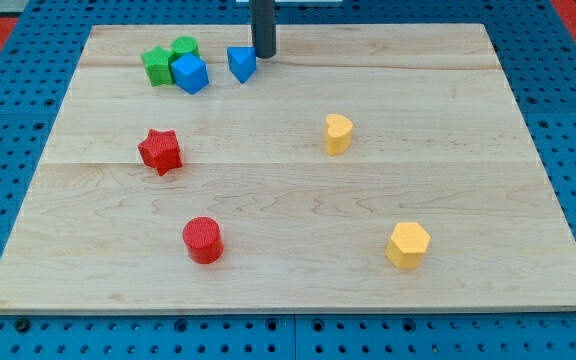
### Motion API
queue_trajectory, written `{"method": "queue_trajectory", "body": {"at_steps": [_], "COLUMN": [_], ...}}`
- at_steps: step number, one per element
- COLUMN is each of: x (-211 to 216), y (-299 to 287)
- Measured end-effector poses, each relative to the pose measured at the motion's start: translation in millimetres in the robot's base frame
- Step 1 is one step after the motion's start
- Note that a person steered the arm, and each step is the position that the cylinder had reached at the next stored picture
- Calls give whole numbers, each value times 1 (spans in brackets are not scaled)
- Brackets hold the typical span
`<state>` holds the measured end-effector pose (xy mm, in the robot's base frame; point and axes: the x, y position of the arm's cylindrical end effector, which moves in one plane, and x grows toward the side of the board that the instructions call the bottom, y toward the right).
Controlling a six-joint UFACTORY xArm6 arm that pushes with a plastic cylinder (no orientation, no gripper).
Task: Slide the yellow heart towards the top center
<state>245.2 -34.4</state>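
While the dark rod comes straight down from the top edge of the frame, my tip rests on the wooden board near its top edge, a little left of centre. It carries nothing and grips nothing; it is a bare rod end, standing just beside the right side of a small blue block of a wedge-like shape. Whether the two actually touch, I cannot tell from here.

Further toward the upper left of the frame sits a tight cluster: a blue cube-like block with a green star-shaped block pressed against its left, and a second green block just behind them, its shape hard to make out. All three look to be touching one another.

Well below and to the right of my tip, around the middle of the board, stands the yellow heart, alone, with bare wood all round it and well apart from the rod.

On the left half, at mid height, lies a red star. Below it, toward the lower left of the frame, stands a red cylinder.

Toward the lower right sits a yellow hexagonal block, well apart from everything else.

Around the board, a blue perforated surface shows on every side.
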Motion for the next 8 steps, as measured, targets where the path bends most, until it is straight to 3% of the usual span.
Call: {"method": "queue_trajectory", "body": {"at_steps": [2, 3, 4, 5, 6, 8], "x": [0, 0, -3, -15, 34, 143], "y": [-8, -39, -4, 70, 105, 112]}}
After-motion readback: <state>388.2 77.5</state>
